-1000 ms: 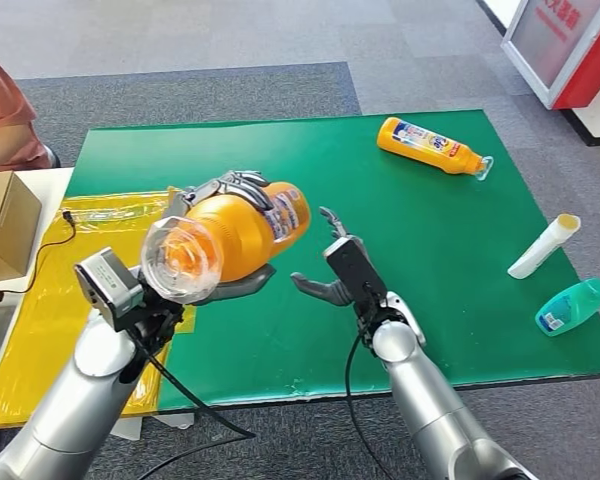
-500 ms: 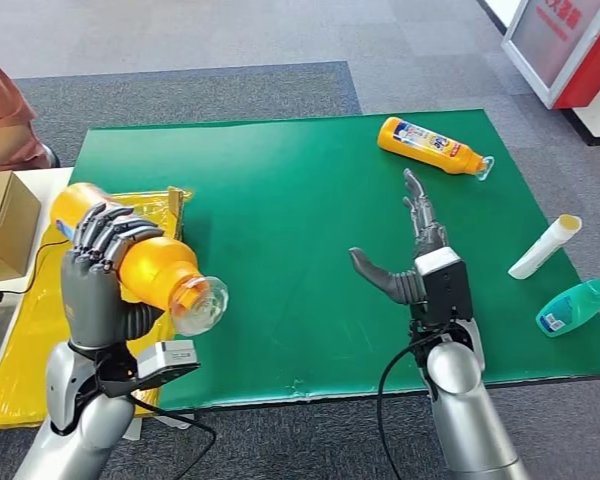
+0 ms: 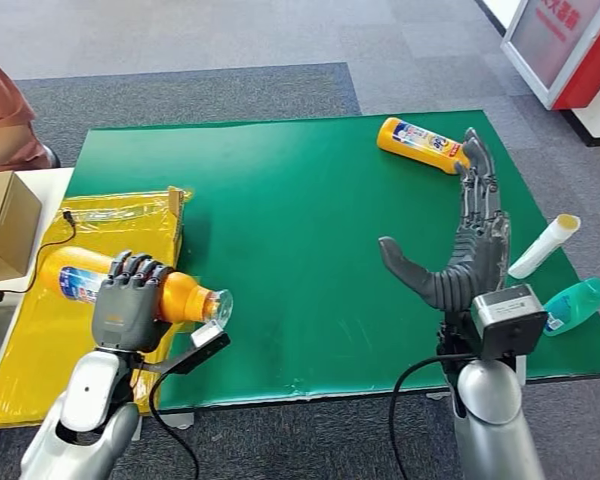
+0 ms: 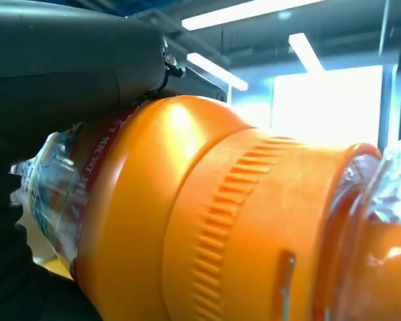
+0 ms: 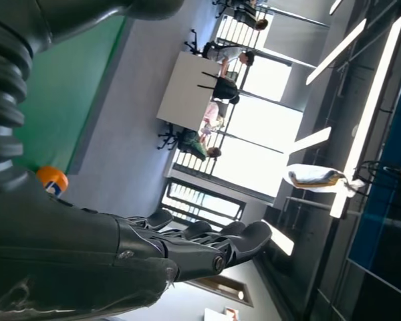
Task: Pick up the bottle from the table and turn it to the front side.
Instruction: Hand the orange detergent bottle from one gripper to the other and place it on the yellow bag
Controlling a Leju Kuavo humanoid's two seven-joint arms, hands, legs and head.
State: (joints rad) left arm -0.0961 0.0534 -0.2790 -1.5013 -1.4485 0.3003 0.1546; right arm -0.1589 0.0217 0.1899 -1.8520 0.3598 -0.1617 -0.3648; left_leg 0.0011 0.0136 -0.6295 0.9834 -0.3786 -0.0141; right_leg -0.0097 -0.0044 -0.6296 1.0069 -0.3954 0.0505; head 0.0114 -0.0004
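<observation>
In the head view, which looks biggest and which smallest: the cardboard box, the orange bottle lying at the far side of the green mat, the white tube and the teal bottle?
1. Cardboard box, though the picture's edge cuts it off, so it may really be bigger.
2. Orange bottle.
3. Teal bottle and white tube look about alike; too close to rank.

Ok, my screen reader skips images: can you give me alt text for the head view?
The left robot hand grips an orange bottle lying sideways over a yellow sheet. The right robot hand is open above the green mat, near a second orange bottle.

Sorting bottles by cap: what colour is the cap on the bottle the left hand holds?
Clear, see-through, on the orange bottle in the left hand; head view shows it best.
</observation>
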